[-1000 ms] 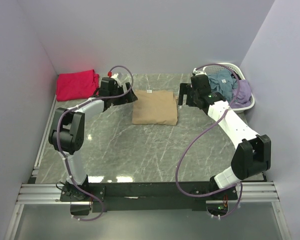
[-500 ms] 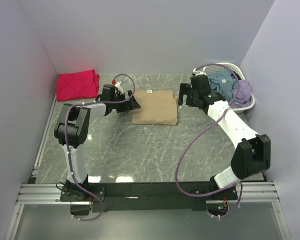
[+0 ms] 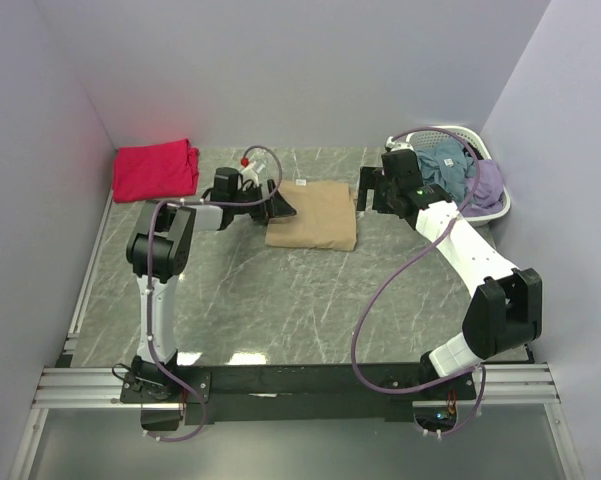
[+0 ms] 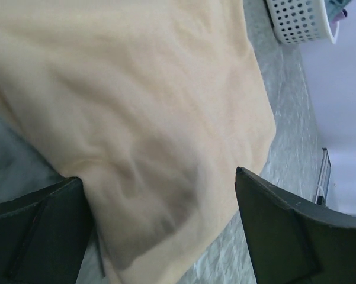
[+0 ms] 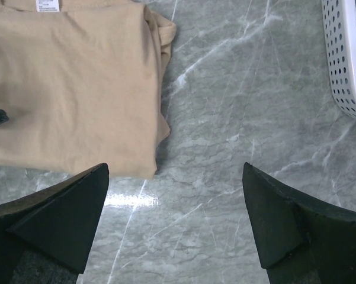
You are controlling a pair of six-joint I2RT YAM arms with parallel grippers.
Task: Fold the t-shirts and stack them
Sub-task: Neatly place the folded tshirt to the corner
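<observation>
A folded tan t-shirt (image 3: 313, 214) lies flat at the table's back centre, its white neck label on the far edge. My left gripper (image 3: 280, 204) is open at the shirt's left edge, low over the cloth, and in the left wrist view the tan t-shirt (image 4: 142, 112) fills the space between the jaws. My right gripper (image 3: 365, 190) hangs open just off the shirt's right edge, over bare marble (image 5: 225, 148), with the tan t-shirt (image 5: 71, 89) at the left of its view. A folded red-pink t-shirt (image 3: 155, 168) lies in the back left corner.
A white lattice basket (image 3: 499, 205) holding blue and purple clothes stands at the back right, close to the right arm. Grey walls close in the table on three sides. A metal rail (image 3: 90, 270) runs along the left edge.
The left gripper has swung right from near the red-pink t-shirt to the tan shirt's left edge, nudging that edge. The right arm has not moved.
</observation>
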